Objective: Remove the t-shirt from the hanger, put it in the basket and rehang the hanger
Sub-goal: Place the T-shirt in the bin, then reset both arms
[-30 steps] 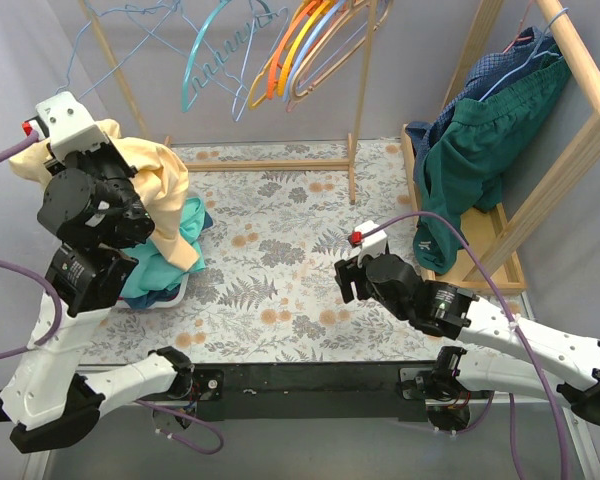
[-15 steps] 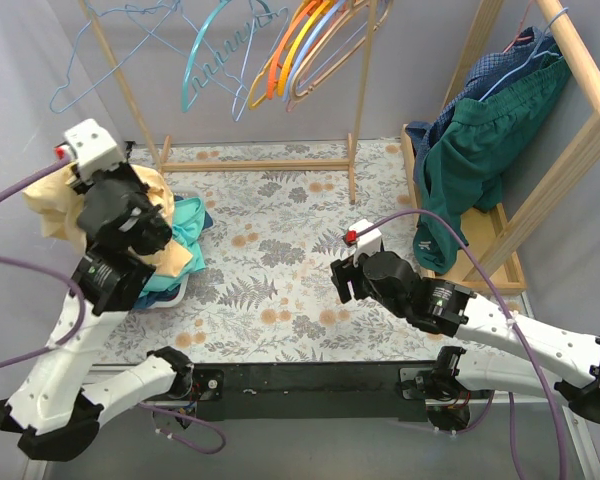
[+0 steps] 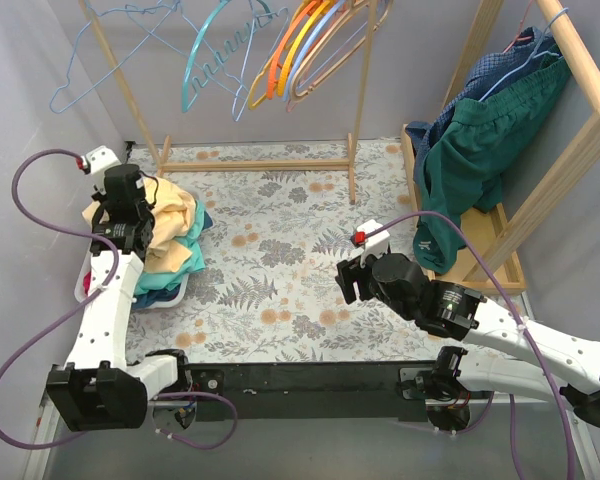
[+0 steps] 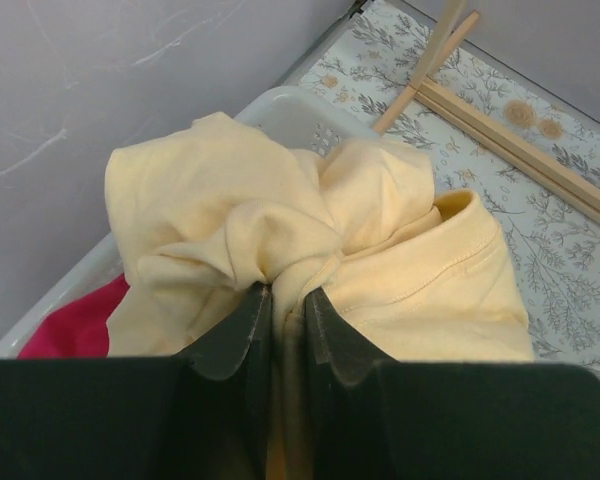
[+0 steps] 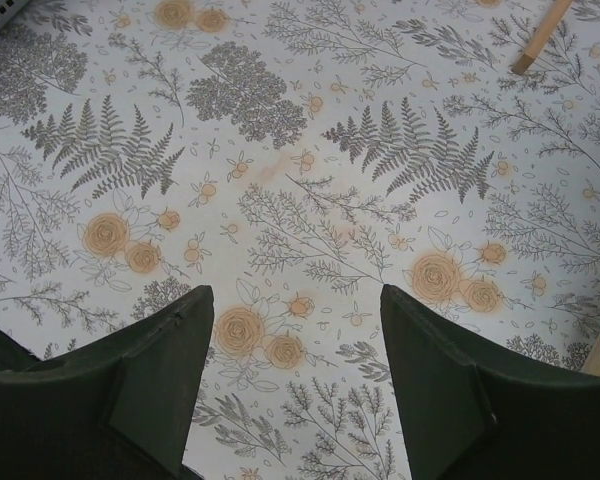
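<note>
A pale yellow t-shirt (image 3: 170,215) lies bunched on top of a pile of clothes in a white basket (image 3: 83,285) at the left. My left gripper (image 3: 130,215) is shut on a fold of the t-shirt (image 4: 280,230), low over the basket (image 4: 280,105). No hanger is in the t-shirt. My right gripper (image 3: 348,280) is open and empty above the floral mat (image 5: 310,180) at the middle right.
Several empty hangers (image 3: 280,50) hang from a wooden rack (image 3: 358,110) at the back. A second wooden rack (image 3: 580,120) at the right carries dark green and blue garments (image 3: 470,150). Teal and pink clothes (image 4: 70,320) lie under the yellow t-shirt.
My left arm has swung down and away from the camera, bringing the yellow t-shirt down onto the basket pile. The right arm has hardly moved.
</note>
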`<state>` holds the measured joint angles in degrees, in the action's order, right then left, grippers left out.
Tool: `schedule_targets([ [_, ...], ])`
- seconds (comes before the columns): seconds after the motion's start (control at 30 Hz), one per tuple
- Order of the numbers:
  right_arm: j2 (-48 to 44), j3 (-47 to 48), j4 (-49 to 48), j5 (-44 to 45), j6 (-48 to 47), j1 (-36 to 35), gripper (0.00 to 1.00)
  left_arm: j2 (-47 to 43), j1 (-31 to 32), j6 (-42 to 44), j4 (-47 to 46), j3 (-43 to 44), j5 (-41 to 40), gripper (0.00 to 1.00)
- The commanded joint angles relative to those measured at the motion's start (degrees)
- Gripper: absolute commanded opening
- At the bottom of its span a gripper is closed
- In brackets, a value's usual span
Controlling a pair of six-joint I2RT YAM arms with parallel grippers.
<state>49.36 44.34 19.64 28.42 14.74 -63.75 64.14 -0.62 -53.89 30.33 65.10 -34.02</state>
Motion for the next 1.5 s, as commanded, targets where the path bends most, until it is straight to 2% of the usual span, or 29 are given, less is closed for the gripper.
schedule_targets([
  [0.0, -0.8, -0.3, -0.7, 1.0, -0.3, 0.2, 0.75, -0.8, -5.5, -4.4, -1.8, -5.1, 12.7, 0.00],
  [0.1, -1.3, -0.5, -0.8, 0.9, -0.1, 0.2, 0.74, 2.6, -10.7, -5.4, -4.2, -10.5, 18.2, 0.00],
  [0.13, -1.5, -0.5, -0.8, 1.0, 0.0, 0.2, 0.74, 3.6, -13.1, -5.6, -4.8, -11.9, 22.6, 0.00],
  [0.23, -1.9, -0.3, -0.4, 1.4, 0.6, 0.2, 0.75, 6.4, -14.6, -6.2, -7.5, -18.1, 25.5, 0.00],
  [0.33, -2.2, 0.1, 0.7, 1.5, 2.0, 0.2, 0.75, 9.9, -14.8, -6.4, -7.4, -18.5, 26.2, 0.02],
  [0.37, -2.4, 0.3, 0.9, 1.8, 2.2, 0.3, 0.74, 10.6, -14.8, -6.6, -6.1, -17.8, 26.1, 0.18],
  [0.4, -2.7, 0.4, 0.9, 1.8, 2.7, 0.2, 0.74, 11.2, -14.8, -6.6, -5.5, -16.9, 26.2, 0.45],
  [0.43, -2.9, 0.4, 1.0, 1.7, 3.0, 0.2, 0.74, 11.8, -14.8, -6.6, -4.8, -16.0, 26.2, 0.61],
  [0.47, -3.4, 0.4, 0.9, 1.6, 3.0, 0.2, 0.74, 11.6, -14.8, -6.7, -3.3, -14.3, 25.7, 0.71],
  [0.53, -3.7, 0.1, 0.4, 2.0, 3.2, 0.2, 0.74, 9.4, -14.8, -6.7, -2.4, -13.3, 25.1, 0.81],
  [0.57, -4.1, 0.4, 0.5, 2.3, 3.3, 0.2, 0.74, 8.5, -14.8, -6.7, -1.2, -11.5, 25.4, 0.98],
  [0.73, -4.6, 0.8, 1.3, 3.1, 3.9, 0.3, 0.74, 5.4, -14.8, -5.1, 5.3, -2.7, 25.6, 0.98],
  [0.8, -4.8, 0.7, 1.7, 3.5, 4.5, 0.2, 0.74, 4.5, -14.8, -4.1, 9.5, 1.7, 23.1, 0.98],
  [1.03, -4.1, 0.9, 2.8, 4.3, 4.5, 0.2, 0.75, -1.0, -14.8, -5.1, 14.9, 7.8, 21.5, 0.98],
  [1.1, -3.3, 1.7, 3.5, 4.8, 4.0, 0.3, 0.78, -2.3, -14.8, -5.1, 16.7, 8.9, 25.1, 0.98],
  [1.23, 0.0, 5.0, 6.7, 5.2, 4.2, 0.7, 0.86, -7.1, -13.4, -7.0, 16.5, 6.1, 41.8, 0.98],
  [1.33, 1.3, 6.5, 8.5, 3.9, 4.0, 2.0, 0.91, -13.6, -10.3, -7.6, 12.2, 2.3, 45.1, 0.98],
  [1.37, 1.5, 6.6, 8.7, 3.1, 3.9, 2.7, 0.97, -14.0, -9.4, -7.5, 12.6, 2.4, 45.4, 0.98],
  [1.47, 3.5, 6.8, 8.8, -2.5, 3.8, 7.9, 0.98, -12.4, -4.0, -7.1, 13.7, 2.7, 42.1, 0.98],
])
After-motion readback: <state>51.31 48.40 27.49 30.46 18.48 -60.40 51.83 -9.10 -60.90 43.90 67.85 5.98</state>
